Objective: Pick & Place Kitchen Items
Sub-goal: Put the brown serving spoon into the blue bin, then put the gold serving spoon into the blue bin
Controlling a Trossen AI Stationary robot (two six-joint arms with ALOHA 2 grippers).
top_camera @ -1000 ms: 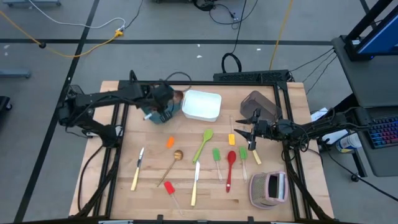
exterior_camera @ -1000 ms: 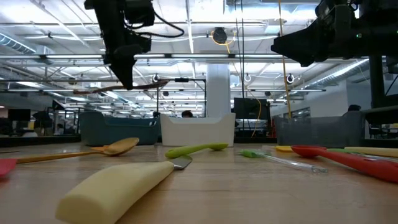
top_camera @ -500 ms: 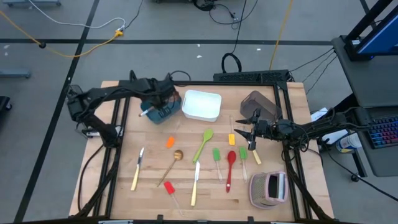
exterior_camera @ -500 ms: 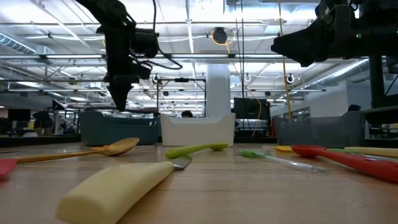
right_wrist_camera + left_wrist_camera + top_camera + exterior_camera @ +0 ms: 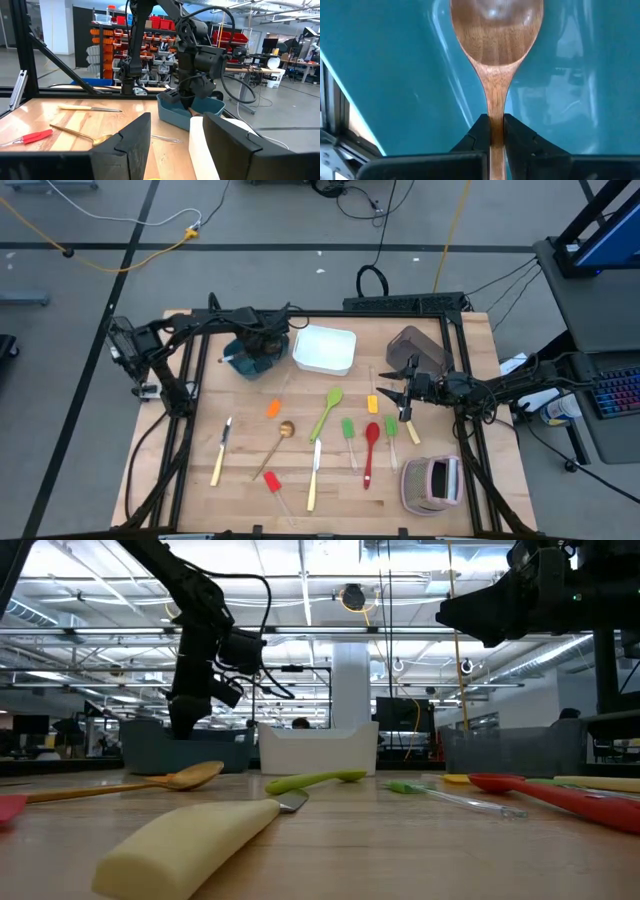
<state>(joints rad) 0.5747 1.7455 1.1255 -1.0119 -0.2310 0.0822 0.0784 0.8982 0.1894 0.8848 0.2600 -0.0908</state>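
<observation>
My left gripper (image 5: 258, 352) is over the teal bin (image 5: 250, 363) at the table's far left, shut on a wooden spoon (image 5: 496, 35) that is roughly level in the bin. In the low view it (image 5: 190, 712) reaches the bin's rim (image 5: 150, 745). My right gripper (image 5: 401, 394) hovers open near the table's right side, above a yellow spatula (image 5: 372, 404). A green spoon (image 5: 327, 410), red spoon (image 5: 370, 450), brass spoon (image 5: 275, 445), two pale-handled knives (image 5: 221, 452) (image 5: 315, 473) and small spatulas (image 5: 274, 409) lie flat on the wood. My left gripper pinches the wooden spoon's handle (image 5: 493, 107), just behind the bowl, between its two fingers (image 5: 477, 132). The fingers come from above and cross the handle, one on each side. The bowl (image 5: 496, 30) hangs inside the teal bin; whether it touches the bin's floor I cannot tell.
A white bin (image 5: 324, 349) stands right of the teal one, and a brown bin (image 5: 415, 350) sits at the far right. The pink-grey striped object (image 5: 432, 483) lies at the near right corner. Black frame rails (image 5: 465, 380) run along the table's edges.
My left gripper has gone down from well above the table into the teal bin and turned somewhat, still pointing down. The wooden spoon has come with it, its bowl now inside the bin. The right arm has kept still.
</observation>
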